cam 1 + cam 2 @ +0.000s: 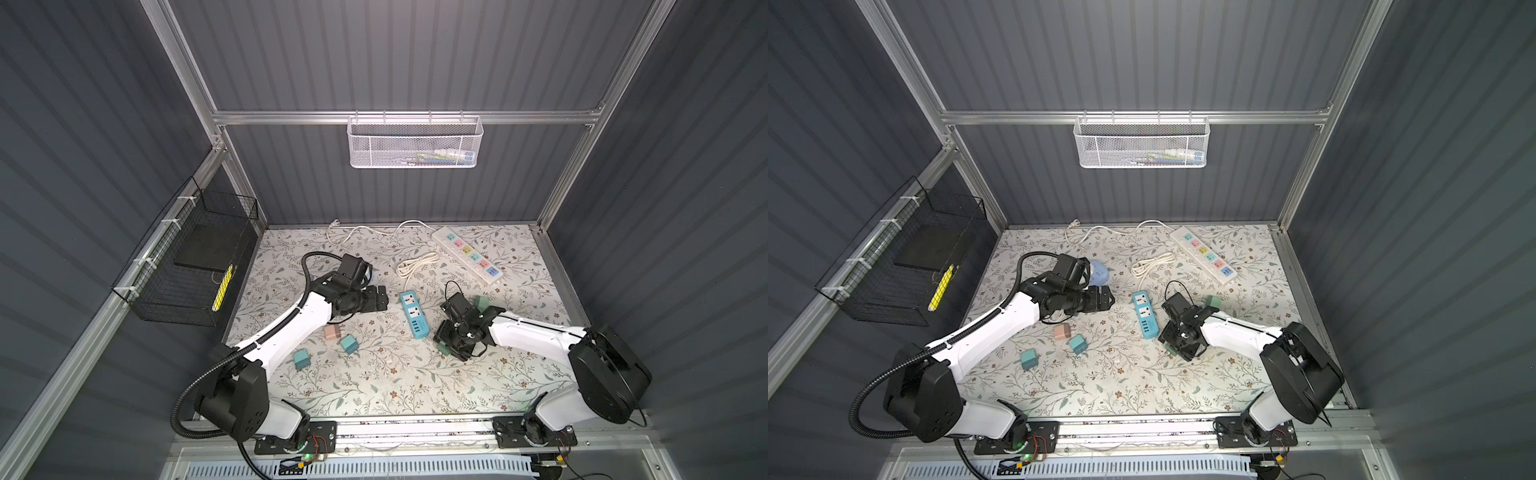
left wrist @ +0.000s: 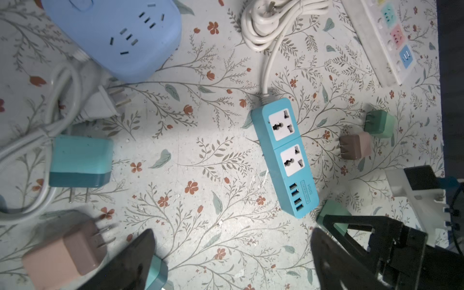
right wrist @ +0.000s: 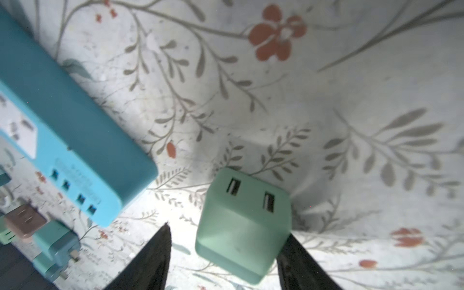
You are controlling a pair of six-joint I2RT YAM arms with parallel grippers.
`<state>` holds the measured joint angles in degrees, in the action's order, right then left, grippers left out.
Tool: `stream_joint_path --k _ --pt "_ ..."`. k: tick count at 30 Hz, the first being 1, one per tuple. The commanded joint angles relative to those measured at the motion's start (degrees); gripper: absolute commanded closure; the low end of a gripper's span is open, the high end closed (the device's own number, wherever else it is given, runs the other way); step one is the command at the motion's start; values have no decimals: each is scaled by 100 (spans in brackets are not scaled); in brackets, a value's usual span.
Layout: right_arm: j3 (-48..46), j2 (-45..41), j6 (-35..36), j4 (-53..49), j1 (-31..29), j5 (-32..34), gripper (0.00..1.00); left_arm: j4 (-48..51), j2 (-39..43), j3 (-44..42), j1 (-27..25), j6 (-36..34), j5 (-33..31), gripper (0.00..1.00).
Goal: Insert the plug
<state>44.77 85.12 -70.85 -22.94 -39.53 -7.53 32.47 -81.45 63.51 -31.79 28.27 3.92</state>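
Note:
The blue power strip (image 1: 413,313) (image 2: 285,155) lies mid-table with both its white sockets bare. A mint-green plug (image 3: 243,226) (image 1: 444,350) sits just off the strip's USB end, its two USB ports facing the right wrist camera and its prongs hidden. My right gripper (image 3: 229,231) (image 1: 452,348) straddles this plug, open. One finger (image 3: 155,258) stands clear of it and the other finger (image 3: 298,263) is right at its side. My left gripper (image 2: 233,233) (image 1: 374,300) hovers left of the strip, wide open over bare mat.
Loose plugs lie around: pink (image 1: 332,332), teal (image 1: 349,344) and teal (image 1: 301,359) front left, and green (image 1: 482,302) behind the right wrist. A white power strip (image 1: 467,257), a coiled white cord (image 1: 415,266) and a pale blue socket block (image 2: 118,32) lie farther back.

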Motion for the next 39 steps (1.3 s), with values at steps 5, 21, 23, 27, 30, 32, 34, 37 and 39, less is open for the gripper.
stream_joint_path --k 5,21,23,27,30,32,34,37,39 --pt "169 -697 421 -550 105 239 32 161 123 321 -156 -146 -262 0" --pt "244 -1538 3698 -902 2613 -567 27 1288 -1719 2273 -2553 -553 -1435 19" --pt "181 -1847 3839 -794 2641 -426 22 1338 -1954 2434 -2830 -491 -1524 19" --pt "204 -2206 3976 -1028 2794 -40 26 1591 -2498 2882 -3303 -490 -1593 19" --pt "-21 -2678 3668 -950 2854 421 39 1727 -2933 3184 -3566 -624 -1477 18" --pt "-434 -3102 3322 -550 2853 386 45 1828 -3224 3359 -3665 -568 -1491 18" --pt "-705 -3444 3213 -347 2853 276 47 1877 -3458 3472 -3667 -489 -1453 18" --pt "-846 -3793 3147 -560 2854 580 48 1857 -3633 3501 -3668 -360 -1538 18" --pt "-909 -3967 3208 -648 2854 669 48 1868 -3731 3545 -3665 -316 -1607 18"
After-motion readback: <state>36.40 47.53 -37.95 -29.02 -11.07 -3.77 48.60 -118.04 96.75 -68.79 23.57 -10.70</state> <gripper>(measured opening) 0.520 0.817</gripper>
